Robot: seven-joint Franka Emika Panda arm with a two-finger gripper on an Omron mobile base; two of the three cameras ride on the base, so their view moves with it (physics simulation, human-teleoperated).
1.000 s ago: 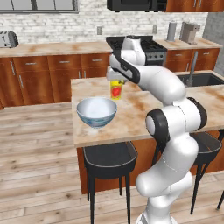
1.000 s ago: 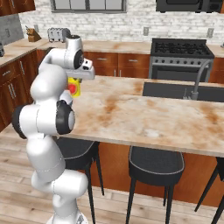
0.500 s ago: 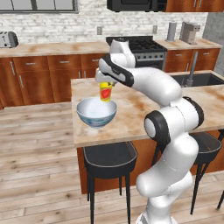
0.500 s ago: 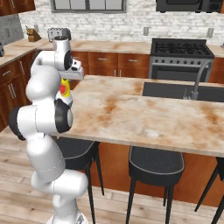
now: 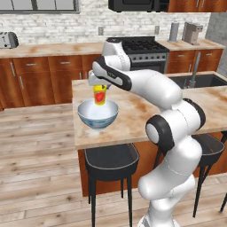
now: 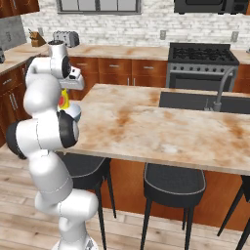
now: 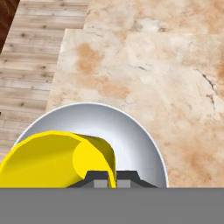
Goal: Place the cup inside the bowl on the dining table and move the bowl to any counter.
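My gripper [image 5: 100, 87] is shut on the rim of the small yellow cup [image 5: 99, 95] with a red patch. It holds the cup upright just above the middle of the bowl [image 5: 98, 115]. The bowl is large, white inside and pale blue-grey outside, and stands near the left end of the dining table [image 5: 137, 111]. In the hand view the gripper [image 7: 111, 177] pinches the cup [image 7: 48, 162] wall, with the bowl [image 7: 131, 135] straight below on the table [image 7: 153, 65]. From the right base view the cup [image 6: 63, 99] and a slice of the bowl [image 6: 75, 112] peek out from behind my arm.
Black stools [image 5: 108, 162] stand along the table's near side. A sink [image 5: 199, 80] with a faucet is set in the table's right part. The counter [image 5: 48, 48] runs along the back wall with a toaster [image 5: 9, 40] and a stove [image 5: 142, 46]. Wood floor lies to the left.
The arm has carried the cup leftwards from over the bare table top to above the bowl and a little lower. The gripper stayed shut on it; the bowl has not moved.
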